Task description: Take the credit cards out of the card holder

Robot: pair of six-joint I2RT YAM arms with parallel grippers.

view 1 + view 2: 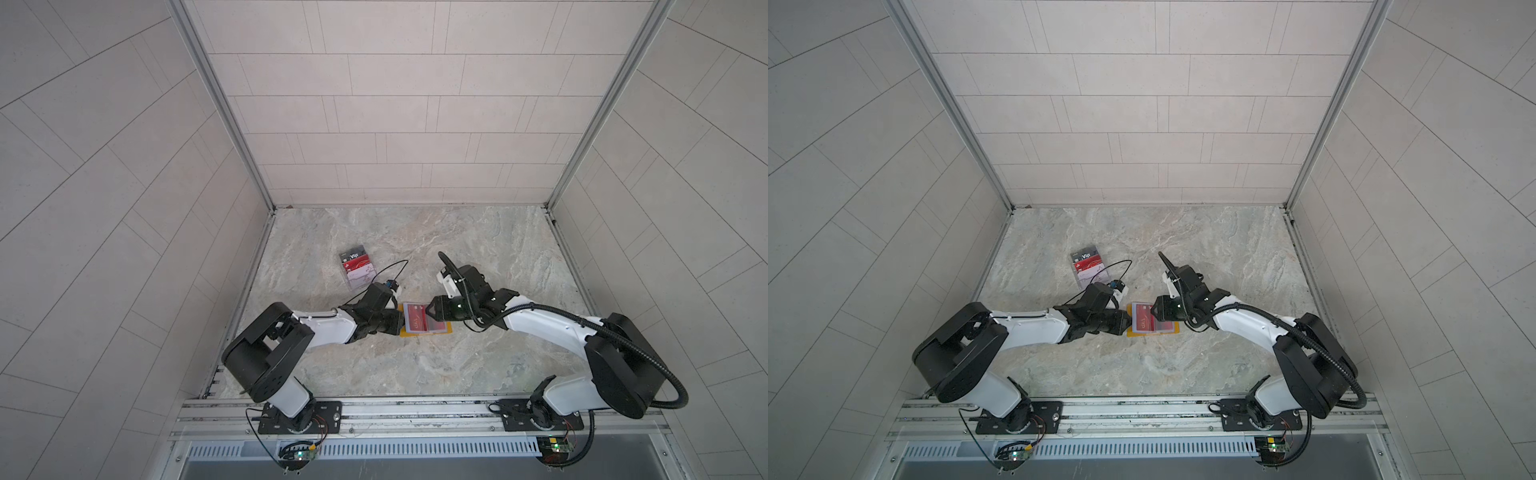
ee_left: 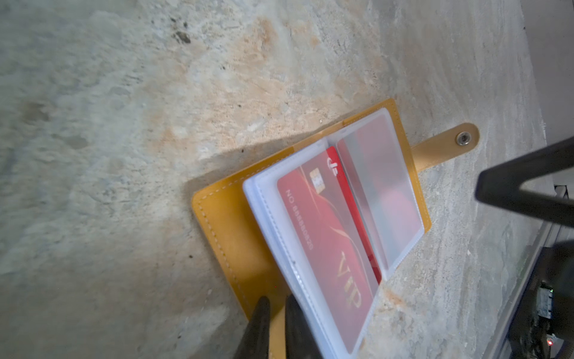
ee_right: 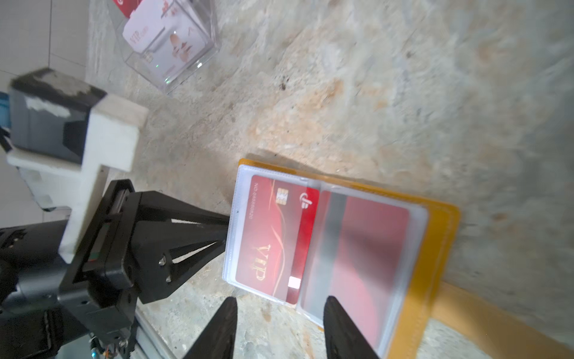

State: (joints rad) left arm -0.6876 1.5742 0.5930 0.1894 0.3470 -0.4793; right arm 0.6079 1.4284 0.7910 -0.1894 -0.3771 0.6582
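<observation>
- Lying open and flat near the middle of the worktop (image 1: 415, 249), between the two arms: the card holder (image 1: 424, 329), clear sleeves facing up.
- Pinched at the edge of its yellow cover by the left hand (image 2: 276, 314), narrowed to a tight clamp. Probably done to anchor the booklet, so that a pull on a card does not drag it along.
- Approached from the opposite side by the right hand (image 3: 279, 300), jaws about half spread and holding nothing. Looks set to straddle a card's edge.
- Tucked in the sleeve nearer the left hand: one of the credit cards (image 3: 273, 236), with a brighter strip apparently poking out at the spine-side mouth. Offers a bare edge to grip.
- Showing through the neighbouring sleeve: a second red card (image 3: 366, 255), too blurred to read.
- Judged as the step in hand: closing on that exposed edge and sliding it out along the sleeve.
- Standing well apart, toward the far left: a clear acrylic box (image 1: 358, 269) with other cards, plausibly the drop-off.
</observation>
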